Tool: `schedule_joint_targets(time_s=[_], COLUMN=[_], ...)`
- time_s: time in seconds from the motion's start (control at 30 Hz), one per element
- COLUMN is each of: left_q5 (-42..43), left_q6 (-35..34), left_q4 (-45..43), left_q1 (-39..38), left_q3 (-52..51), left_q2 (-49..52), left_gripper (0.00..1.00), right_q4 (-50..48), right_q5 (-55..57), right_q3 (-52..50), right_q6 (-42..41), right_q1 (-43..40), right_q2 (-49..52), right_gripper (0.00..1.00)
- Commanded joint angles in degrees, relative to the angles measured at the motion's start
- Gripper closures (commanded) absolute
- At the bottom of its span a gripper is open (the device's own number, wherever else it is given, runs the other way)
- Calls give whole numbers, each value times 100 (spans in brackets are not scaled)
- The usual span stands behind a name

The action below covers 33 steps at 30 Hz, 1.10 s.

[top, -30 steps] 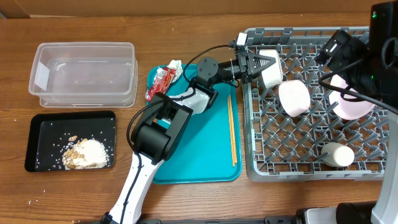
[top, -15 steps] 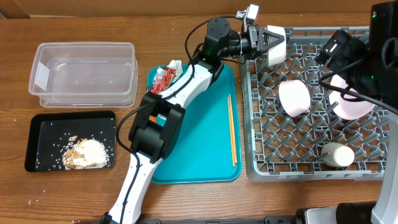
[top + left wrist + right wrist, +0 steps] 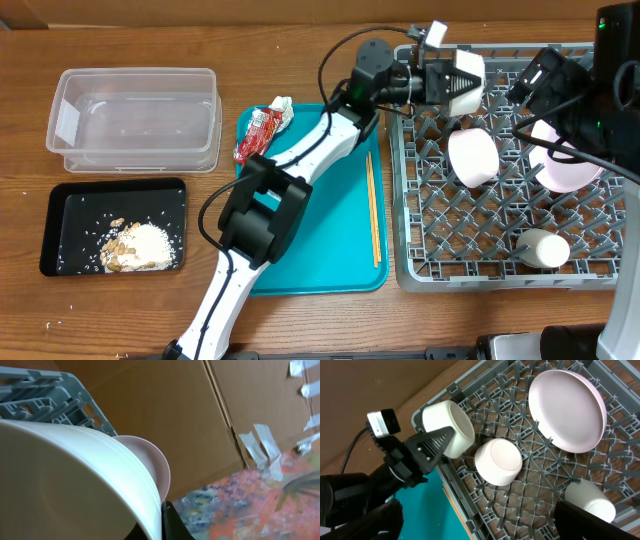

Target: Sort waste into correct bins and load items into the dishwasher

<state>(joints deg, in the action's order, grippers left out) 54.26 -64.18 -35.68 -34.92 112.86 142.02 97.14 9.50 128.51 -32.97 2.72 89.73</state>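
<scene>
Left claw point(image 3: 447, 80): clamped shut on the wall of a small white bowl point(image 3: 466, 82) (only the outer finger shows, lying flat along the bowl's side).
Bowl's place: upper centre of the overhead frame, held on its side in the air over the top left corner of the grey rack point(image 3: 480, 215), with its mouth toward the left.
Bowl's look: plain glossy white, with a smooth curved wall and a thin rim.
Right claw point(image 3: 545, 85): spread wide and holding nothing, over the rack's upper right.
Already racked: second bowl point(image 3: 472, 157), pinkish plate point(image 3: 565, 165), cup point(image 3: 543, 248).
Step in hand: loading this bowl, by the look of it.
Next move: lower it between free pegs near that corner, clear of the second bowl, then release.
Left to sort: red wrapper point(image 3: 257, 133) at the upper left corner of the teal tray point(image 3: 320, 240).
</scene>
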Motion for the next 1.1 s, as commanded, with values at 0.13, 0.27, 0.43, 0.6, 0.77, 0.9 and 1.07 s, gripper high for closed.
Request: schedule_joint_targets(time_s=[0.13, 0.27, 0.43, 0.6, 0.77, 0.9, 1.07], left_q5=[-162, -304, -463, -511, -514, -490, -590], left_q6=[745, 741, 675, 586, 490, 280, 240], left_q4=[271, 238, 245, 205, 22, -138, -579], left_q1=[-59, -83, -190, -284, -289, -289, -229], left_q3=[136, 136, 136, 136, 138, 136, 162], left_q2=[22, 50, 92, 212, 391, 544, 570], left_gripper=[96, 96, 96, 96, 96, 96, 75], right_q4=[-9, -11, -11, -11, -11, -9, -9], right_q5=[90, 90, 87, 85, 66, 66, 68], right_q3=[13, 13, 13, 13, 13, 13, 13], right_q6=[22, 20, 20, 20, 22, 22, 22], right_q1=[-22, -22, -22, -22, -22, -22, -22], right_q2=[2, 2, 2, 2, 2, 2, 2], right_gripper=[0, 0, 0, 0, 0, 0, 0])
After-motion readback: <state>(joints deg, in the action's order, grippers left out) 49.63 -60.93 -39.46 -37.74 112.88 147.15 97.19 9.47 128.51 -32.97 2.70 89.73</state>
